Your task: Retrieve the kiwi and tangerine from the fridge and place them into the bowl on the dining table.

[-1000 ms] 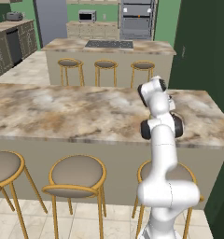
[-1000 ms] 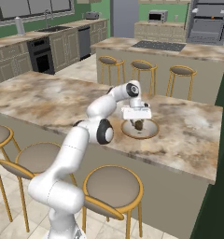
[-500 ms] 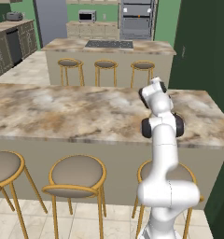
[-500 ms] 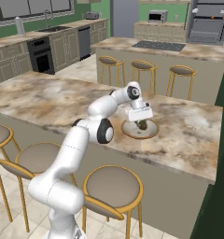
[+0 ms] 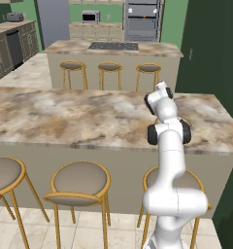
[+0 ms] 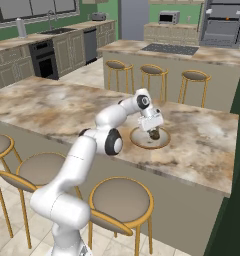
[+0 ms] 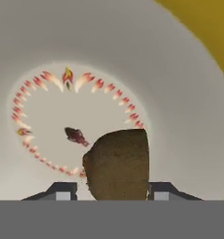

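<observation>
My gripper (image 6: 153,131) hangs low over the tan bowl (image 6: 163,142) on the dining table (image 6: 202,150), pointing down into it. The brown kiwi (image 7: 116,163) sits between my fingertips (image 7: 65,190) on the bowl's pale floor (image 7: 179,93), which carries a heart of red marks. A narrow gap shows between one fingertip and the kiwi, so the jaws stand slightly open around it. From the right base view the kiwi (image 6: 155,134) shows as a dark lump inside the bowl. The tangerine is a small orange spot on a fridge shelf. The fridge (image 5: 53,22) stands open at the far back.
Three stools (image 5: 79,182) line the near side of the dining table (image 5: 65,116), and three more (image 6: 152,70) stand by the cooktop island (image 6: 167,50) behind it. A dark green wall (image 5: 215,53) rises at the right.
The hand has sunk toward the bowl with the kiwi, and the jaws have widened a little around it.
</observation>
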